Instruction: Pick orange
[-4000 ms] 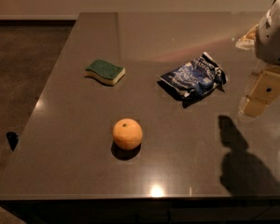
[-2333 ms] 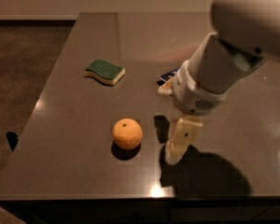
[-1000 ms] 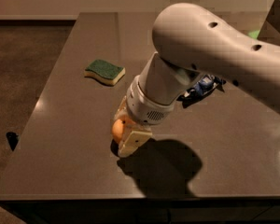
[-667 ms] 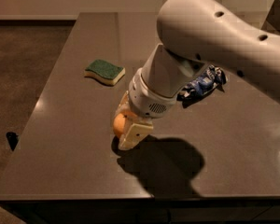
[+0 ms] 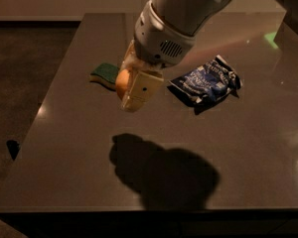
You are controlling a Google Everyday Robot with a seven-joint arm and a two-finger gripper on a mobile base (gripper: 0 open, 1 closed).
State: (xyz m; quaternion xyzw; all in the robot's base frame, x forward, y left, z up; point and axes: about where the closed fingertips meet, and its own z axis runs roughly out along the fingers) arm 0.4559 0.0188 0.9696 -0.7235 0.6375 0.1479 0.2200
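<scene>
Camera view. The robot arm (image 5: 184,9) is entering from 1 o'clock and reaching down over the dark, glossy bench (image 5: 64,133). The gripper (image 5: 131,90) is hanging just left of the view's centre, with its jaws closing around the orange (image 5: 121,82). One pale finger (image 5: 141,88) is covering the fruit's right side, so only the left part of the peel is showing. The orange is sitting between the jaws and is being held clear of the bench surface. The shadow (image 5: 164,170) of arm and gripper is falling separately on the bench, toward 5 o'clock from the gripper. A green-and-yellow sponge (image 5: 103,74) is lying on the bench at 10 o'clock from the gripper, and its right end is being hidden behind the orange. A crumpled blue snack bag (image 5: 206,81) is lying flat at 3 o'clock, near the gripper but apart from it. Pale reflections are showing at the bench's far right edge.
</scene>
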